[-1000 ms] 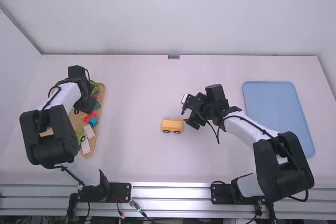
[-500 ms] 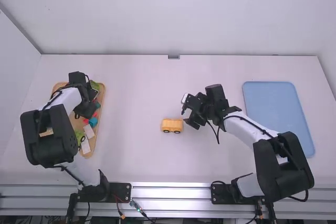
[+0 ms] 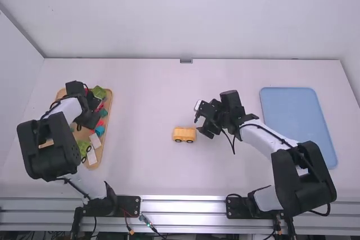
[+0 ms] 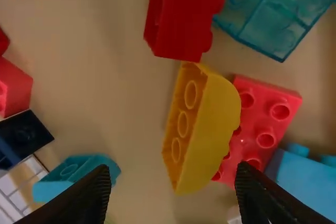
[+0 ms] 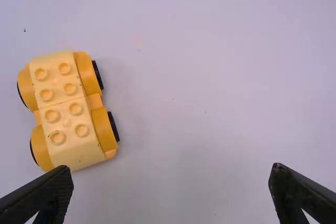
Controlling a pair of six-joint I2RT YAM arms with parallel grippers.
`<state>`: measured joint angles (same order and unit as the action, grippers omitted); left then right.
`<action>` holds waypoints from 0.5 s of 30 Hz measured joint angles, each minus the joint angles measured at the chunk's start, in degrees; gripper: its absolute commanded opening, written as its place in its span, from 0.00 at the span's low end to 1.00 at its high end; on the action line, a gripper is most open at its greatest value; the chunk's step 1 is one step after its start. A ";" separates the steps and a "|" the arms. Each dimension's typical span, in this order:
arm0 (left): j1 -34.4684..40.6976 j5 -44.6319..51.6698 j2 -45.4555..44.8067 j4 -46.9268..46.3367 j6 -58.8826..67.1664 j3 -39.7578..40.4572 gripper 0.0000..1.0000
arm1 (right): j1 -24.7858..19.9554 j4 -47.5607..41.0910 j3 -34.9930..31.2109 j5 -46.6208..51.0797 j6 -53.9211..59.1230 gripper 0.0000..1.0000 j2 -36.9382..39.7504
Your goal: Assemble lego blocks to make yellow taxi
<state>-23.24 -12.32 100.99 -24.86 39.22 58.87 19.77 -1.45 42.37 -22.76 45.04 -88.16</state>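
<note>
The left gripper (image 4: 173,190) is hanging wide over the tray (image 3: 84,134), where the red block (image 4: 186,17) and red plate (image 4: 266,121) are crowding the tilted yellow block (image 4: 205,132); closing could be snagging either. Rightward, the car (image 3: 184,134) is standing on the bench (image 3: 140,99); the right gripper (image 5: 170,190), gaping nearby, could be knocking it if swinging low

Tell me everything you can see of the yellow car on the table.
The yellow car has a blocky, plastic-looking body, paler on top, with eight round studs in two rows. Darker yellow arches bulge over black wheels at its corners. It stands upright on the white table, near the right tool, whose open fingers do not touch it.
</note>
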 measured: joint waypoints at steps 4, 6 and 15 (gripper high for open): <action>0.00 0.59 0.00 0.98 0.72 -0.02 0.63 | 0.00 0.02 0.00 0.07 0.13 0.99 0.00; 0.00 0.59 0.00 2.03 0.94 -0.15 0.63 | 0.00 0.02 0.00 0.00 0.07 0.99 0.00; -0.02 0.57 0.04 7.15 2.08 -3.50 0.59 | -0.02 0.04 0.00 0.00 0.13 0.99 0.00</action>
<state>-23.27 -11.75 101.03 -17.72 41.30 55.37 19.75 -1.41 42.37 -22.76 45.17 -88.16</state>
